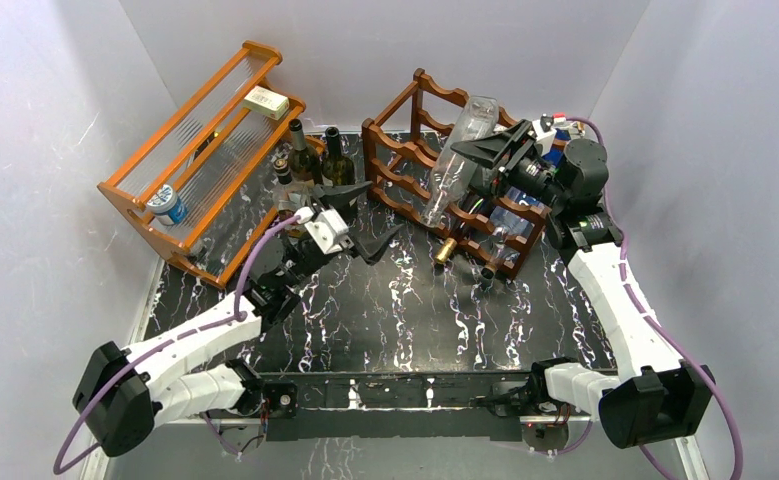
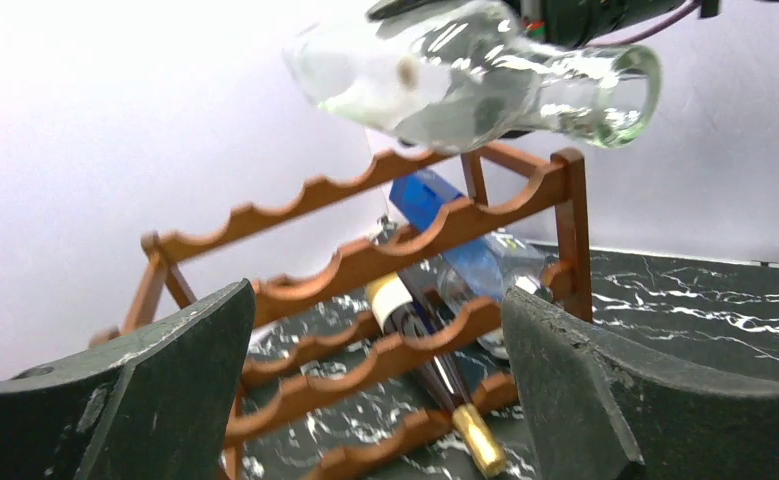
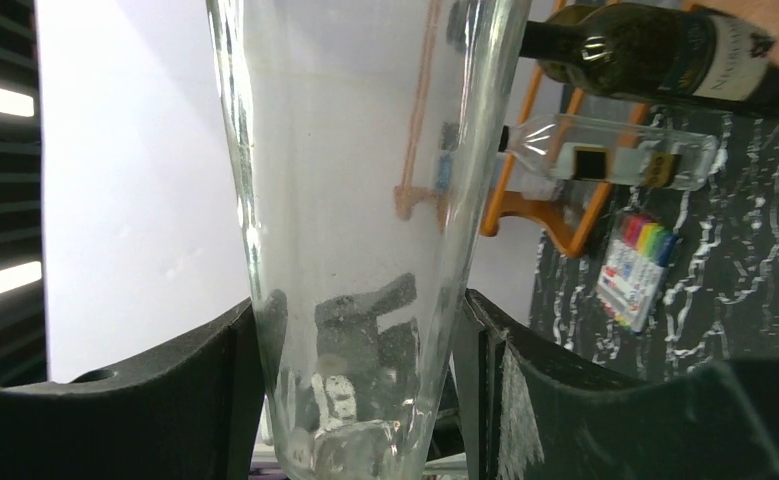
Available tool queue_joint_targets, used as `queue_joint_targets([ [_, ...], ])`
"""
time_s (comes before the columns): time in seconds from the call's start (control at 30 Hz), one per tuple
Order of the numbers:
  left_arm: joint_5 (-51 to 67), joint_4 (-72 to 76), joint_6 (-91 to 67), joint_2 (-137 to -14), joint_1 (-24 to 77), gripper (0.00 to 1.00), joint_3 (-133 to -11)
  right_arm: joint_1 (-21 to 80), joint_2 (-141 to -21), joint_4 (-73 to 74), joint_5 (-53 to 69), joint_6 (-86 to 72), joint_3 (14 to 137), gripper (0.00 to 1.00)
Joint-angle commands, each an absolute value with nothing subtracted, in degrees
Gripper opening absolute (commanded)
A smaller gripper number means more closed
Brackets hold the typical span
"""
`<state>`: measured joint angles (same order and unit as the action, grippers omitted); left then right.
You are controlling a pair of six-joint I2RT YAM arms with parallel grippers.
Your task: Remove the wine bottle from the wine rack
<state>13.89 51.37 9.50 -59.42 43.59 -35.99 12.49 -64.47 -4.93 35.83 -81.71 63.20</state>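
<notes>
**Right claw** (image 1: 485,160): grasping. Both fingers (image 3: 165,400) press the sides of the wine bottle (image 1: 455,165), a clear, empty glass one, around the middle of its body. The bottle lies tilted, its neck running forward and down from the claw.

**Wine bottle:** off its cradle, in the air between the right claw's fingers. In the left wrist view a gap shows between it and the top rail.

**Wine rack** (image 1: 390,165): dark reddish-brown with scalloped rails, directly under the right claw and straight ahead of the left claw.
- A gold-capped bottle (image 2: 435,360) lies in a lower tier.
- A blue-labelled bottle (image 2: 435,200) lies higher up, behind it.

**Left claw** (image 1: 365,218): released, jaws spread wide with nothing between them. It hangs just short of the rack's near corner, above the table (image 1: 415,310).

**Dark bottles** (image 1: 337,160): upright, just beyond the left claw.

**Orange shelf** (image 1: 195,150): further to the left claw's left, past those bottles.
</notes>
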Motion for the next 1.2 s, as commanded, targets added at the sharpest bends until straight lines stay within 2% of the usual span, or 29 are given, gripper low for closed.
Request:
queue_joint_targets([
  [0.0,18.37,58.54,19.48,-62.28,46.56,0.89,-40.48,12.39,-61.73,-16.66,37.96,-89.5,64.87,0.43],
  [0.1,19.32,59.77,24.28,-64.77,49.19,0.85,-43.01,12.35,-62.12,-18.02,38.48,-92.37,64.3,0.43],
  [0.33,17.86,65.47,31.91,-70.95,53.6,0.84,-47.97,12.47,-63.81,-18.77,40.57,-97.72,64.42,0.43],
  [0.47,17.63,68.69,33.48,-74.39,54.04,0.77,-51.21,12.42,-62.58,-18.81,39.11,-99.55,62.53,0.43],
  [0.7,19.98,72.39,34.12,-77.46,55.69,0.74,-54.59,12.56,-62.4,-17.26,38.84,-100.37,62.24,0.43],
  [0.87,19.87,72.51,37.35,-78.13,57.78,0.63,-55.94,12.57,-62.7,-18.04,39.26,-101.72,62.06,0.43],
  [1.17,18.81,72.77,41.5,-81.3,59.11,0.53,-58.16,12.5,-61.87,-20.1,39.94,-105.59,60.15,0.44],
])
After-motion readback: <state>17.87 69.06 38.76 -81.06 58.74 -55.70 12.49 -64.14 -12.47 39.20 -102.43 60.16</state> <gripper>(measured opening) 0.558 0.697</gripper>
